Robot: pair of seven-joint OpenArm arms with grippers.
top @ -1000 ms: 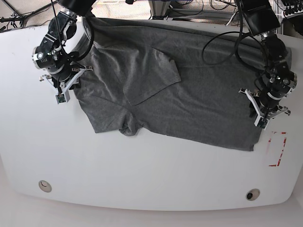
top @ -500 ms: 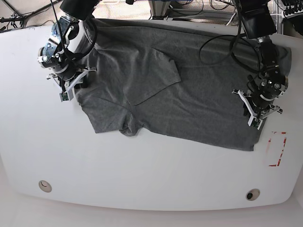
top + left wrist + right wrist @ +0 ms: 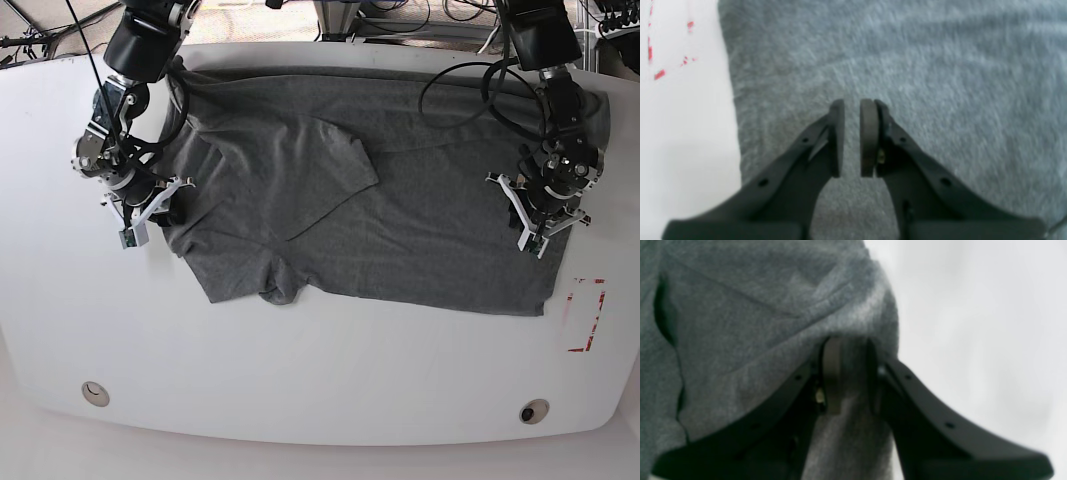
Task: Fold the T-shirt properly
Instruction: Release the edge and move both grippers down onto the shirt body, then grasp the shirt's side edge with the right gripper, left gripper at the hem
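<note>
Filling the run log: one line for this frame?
phase: grasping | right gripper: shut on dark heather-grey knit T-shirt edge | left gripper: nearly closed, nothing between pads, over shirt

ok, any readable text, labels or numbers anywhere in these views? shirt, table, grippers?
None readable.
T-shirt: plain grey, no print or tag text showing.
Red marks on the table near its right edge: corner-bracket lines, not characters.
Left gripper and right gripper: no lettering visible.

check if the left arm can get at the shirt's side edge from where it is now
Probably yes. The left gripper hangs over the T-shirt, its jaws slightly apart and empty; the cloth's edge lies close beside it with only bare table beyond.
</note>
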